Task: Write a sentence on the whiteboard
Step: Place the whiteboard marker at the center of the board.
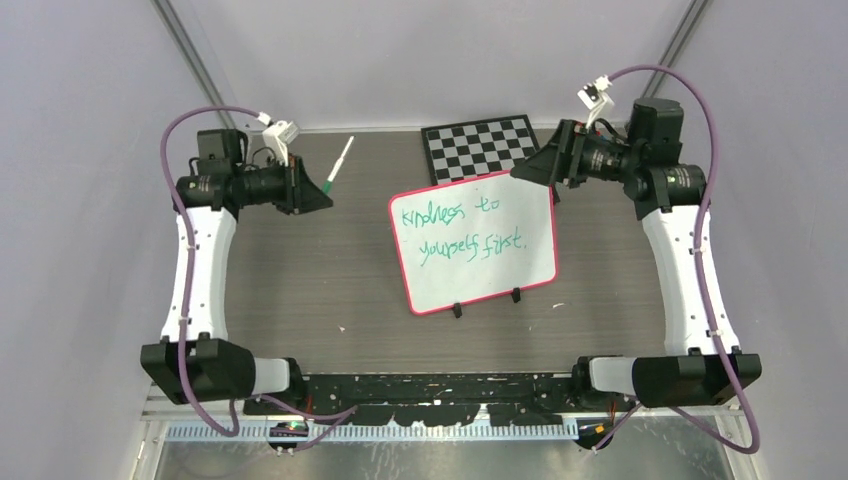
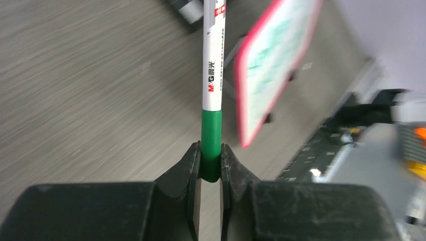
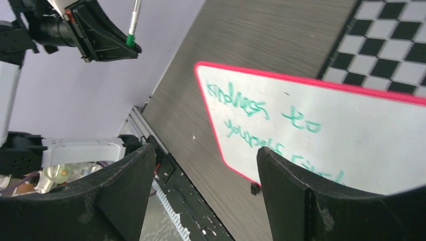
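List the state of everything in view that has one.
whiteboard: propped on its two feet, written on.
sentence: two green lines, legible.
marker: clamped by its green end, away from the board.
left gripper: shut on the marker.
right gripper: open, empty.
chequered board: flat behind the whiteboard.

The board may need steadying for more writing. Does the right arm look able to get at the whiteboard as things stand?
Probably yes. The right pincer is open and empty, close to the whiteboard at its upper right corner, with nothing between them. The chequered board lies behind, out of the way.
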Available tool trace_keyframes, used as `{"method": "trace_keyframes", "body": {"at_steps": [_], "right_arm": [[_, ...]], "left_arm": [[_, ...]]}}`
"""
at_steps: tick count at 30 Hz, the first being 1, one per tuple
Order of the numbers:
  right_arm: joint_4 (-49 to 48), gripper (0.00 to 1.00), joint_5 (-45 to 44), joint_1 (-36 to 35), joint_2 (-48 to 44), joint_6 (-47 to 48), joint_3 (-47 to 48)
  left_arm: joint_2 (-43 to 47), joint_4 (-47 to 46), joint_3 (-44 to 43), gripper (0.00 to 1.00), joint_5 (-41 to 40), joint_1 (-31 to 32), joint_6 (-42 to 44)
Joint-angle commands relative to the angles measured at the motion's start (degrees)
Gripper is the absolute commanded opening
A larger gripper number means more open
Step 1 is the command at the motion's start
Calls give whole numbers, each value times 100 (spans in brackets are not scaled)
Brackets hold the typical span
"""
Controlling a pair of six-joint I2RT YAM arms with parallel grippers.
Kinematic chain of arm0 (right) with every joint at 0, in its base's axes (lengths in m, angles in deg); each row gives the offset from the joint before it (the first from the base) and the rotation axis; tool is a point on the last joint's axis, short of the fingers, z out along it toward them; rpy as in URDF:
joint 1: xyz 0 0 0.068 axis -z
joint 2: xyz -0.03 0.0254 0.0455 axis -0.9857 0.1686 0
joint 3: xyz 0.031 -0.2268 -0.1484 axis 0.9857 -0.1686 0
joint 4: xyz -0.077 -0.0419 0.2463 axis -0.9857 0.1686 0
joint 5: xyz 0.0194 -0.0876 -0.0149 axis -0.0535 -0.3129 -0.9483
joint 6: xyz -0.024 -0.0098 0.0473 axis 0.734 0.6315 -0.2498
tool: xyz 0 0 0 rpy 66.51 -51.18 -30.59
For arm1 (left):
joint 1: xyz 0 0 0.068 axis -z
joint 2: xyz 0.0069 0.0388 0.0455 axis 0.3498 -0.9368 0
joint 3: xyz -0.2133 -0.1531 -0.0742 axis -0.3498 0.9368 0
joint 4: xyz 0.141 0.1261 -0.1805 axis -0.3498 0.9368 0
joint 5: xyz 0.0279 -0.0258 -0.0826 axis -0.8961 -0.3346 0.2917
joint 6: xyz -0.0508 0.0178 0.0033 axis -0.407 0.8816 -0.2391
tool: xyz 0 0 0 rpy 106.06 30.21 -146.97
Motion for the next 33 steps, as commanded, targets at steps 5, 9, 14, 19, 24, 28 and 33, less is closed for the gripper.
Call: {"method": "trace_keyframes", "body": {"at_steps": [5,9,14,19,24,28,33], "right_arm": [[1359,78,-1,1463,-188,1679,-913],[1758,78,-162,1991,-72,2439,-1355],[1846,78,-522,2178,-53,2944,-1784],[1804,78,-667,2197,-147,3035,-2008],[1813,78,-815,2202,-219,3097,-2044],[1920,79,-922,2201,-227,3227,-2043],[2121,79,-999,2305,-67,3470,-1776]], "left_arm": [[-378,760,1279,0,-3216,-344,2498],[-621,134,1973,0,-3732,-340,2462],[-1006,-651,2593,3,-4272,-112,2419],[-1455,-1189,2943,9,-4861,169,2384],[-1760,-1271,2958,28,-4863,289,2269],[-1685,-967,2831,43,-4596,296,2237],[-1346,14,2036,72,-3947,284,2210]]}}
